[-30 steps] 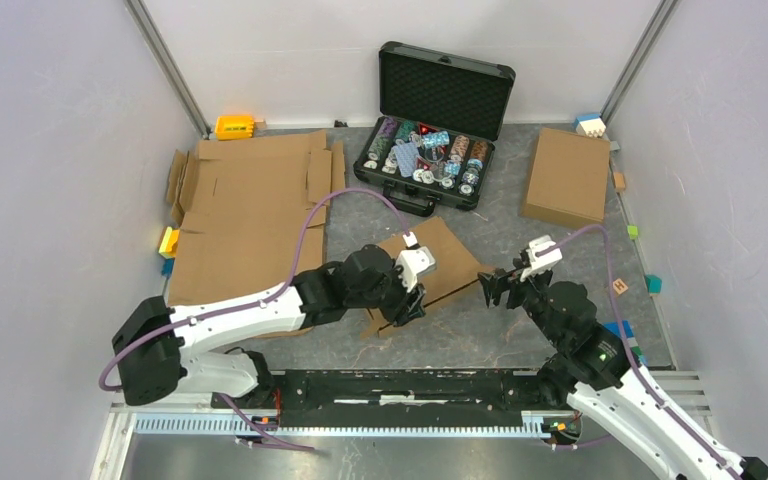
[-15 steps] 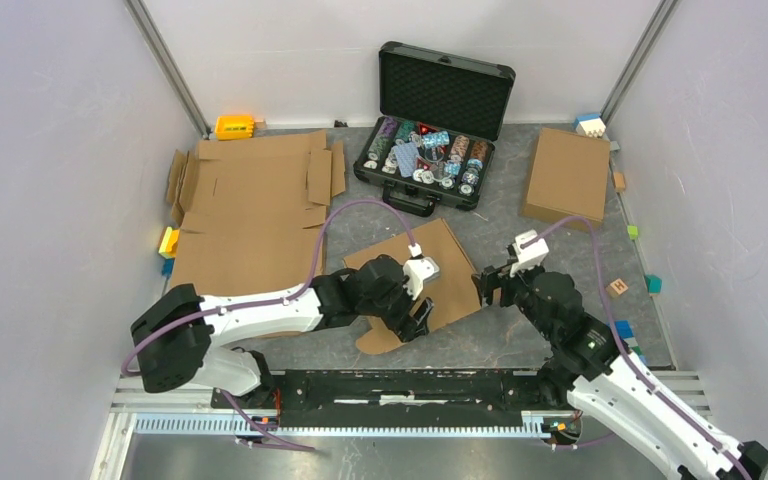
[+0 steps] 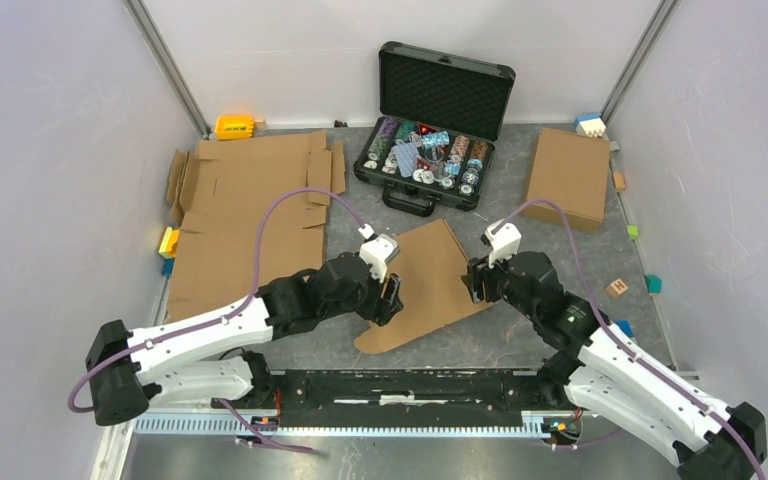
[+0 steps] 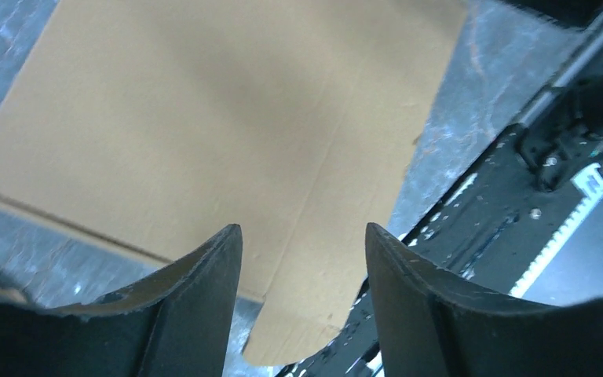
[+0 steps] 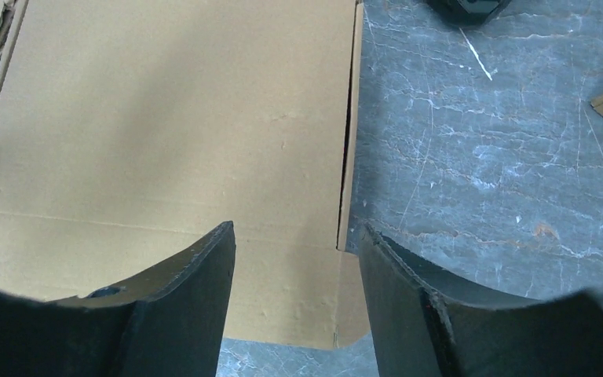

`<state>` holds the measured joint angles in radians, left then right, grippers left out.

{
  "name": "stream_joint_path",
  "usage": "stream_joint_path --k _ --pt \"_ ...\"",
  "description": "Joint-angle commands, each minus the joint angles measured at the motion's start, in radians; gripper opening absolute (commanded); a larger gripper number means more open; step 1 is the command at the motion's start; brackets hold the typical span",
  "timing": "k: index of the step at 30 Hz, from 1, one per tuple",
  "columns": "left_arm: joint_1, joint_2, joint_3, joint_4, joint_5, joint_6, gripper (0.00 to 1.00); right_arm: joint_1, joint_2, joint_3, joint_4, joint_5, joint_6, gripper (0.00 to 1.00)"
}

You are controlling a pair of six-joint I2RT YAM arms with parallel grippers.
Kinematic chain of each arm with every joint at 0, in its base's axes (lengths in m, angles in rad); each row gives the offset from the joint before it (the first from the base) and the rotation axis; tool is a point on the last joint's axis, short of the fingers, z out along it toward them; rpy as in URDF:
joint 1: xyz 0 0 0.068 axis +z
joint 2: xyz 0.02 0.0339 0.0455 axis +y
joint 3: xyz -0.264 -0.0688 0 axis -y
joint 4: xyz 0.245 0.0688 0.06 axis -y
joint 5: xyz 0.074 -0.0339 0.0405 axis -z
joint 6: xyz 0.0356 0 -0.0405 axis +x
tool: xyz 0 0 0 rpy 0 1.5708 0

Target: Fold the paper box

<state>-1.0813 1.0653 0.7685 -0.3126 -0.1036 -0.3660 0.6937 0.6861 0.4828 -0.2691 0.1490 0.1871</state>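
Left gripper [image 4: 302,232] and right gripper [image 5: 294,228], both unclenched and empty, hovered over the flat paper box [image 3: 430,275], flap-grasping apparently next

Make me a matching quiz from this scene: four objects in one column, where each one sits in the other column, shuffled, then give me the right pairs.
Things:
1. paper box
2. black case
3. orange block
4. closed brown box

Places:
A. far right
B. middle, nearest the front
C. far left corner
D. far centre, lid open

Pairs: 1-B, 2-D, 3-C, 4-A
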Motion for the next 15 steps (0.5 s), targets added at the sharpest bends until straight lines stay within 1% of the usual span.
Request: stream_joint_path --k 1,2,4,7,10,13,15 --pt "0.017 -0.028 -0.045 -0.126 -0.125 -0.146 0.59 -0.006 0.052 0.056 0.032 -0.008 -0.041 0.63" --pt "0.020 -0.032 -0.068 -0.126 -0.139 -0.167 0.57 -0.012 0.066 0.057 0.034 -0.007 -0.045 0.63" --pt "0.030 -0.041 -0.105 -0.112 -0.148 -0.195 0.57 -0.027 0.096 0.057 0.038 -0.012 -0.051 0.65" --pt "0.059 -0.041 -0.144 -0.104 -0.160 -0.222 0.61 -0.063 0.136 0.040 0.059 -0.029 -0.054 0.67" --pt "0.112 -0.042 -0.186 -0.077 -0.105 -0.225 0.63 -0.131 0.165 0.003 0.094 -0.105 -0.045 0.66" --pt "0.176 -0.058 -0.253 0.015 -0.016 -0.227 0.64 -0.223 0.166 -0.069 0.185 -0.237 -0.002 0.63" --pt "0.214 -0.072 -0.291 0.075 0.032 -0.231 0.66 -0.266 0.168 -0.109 0.235 -0.293 0.021 0.61"
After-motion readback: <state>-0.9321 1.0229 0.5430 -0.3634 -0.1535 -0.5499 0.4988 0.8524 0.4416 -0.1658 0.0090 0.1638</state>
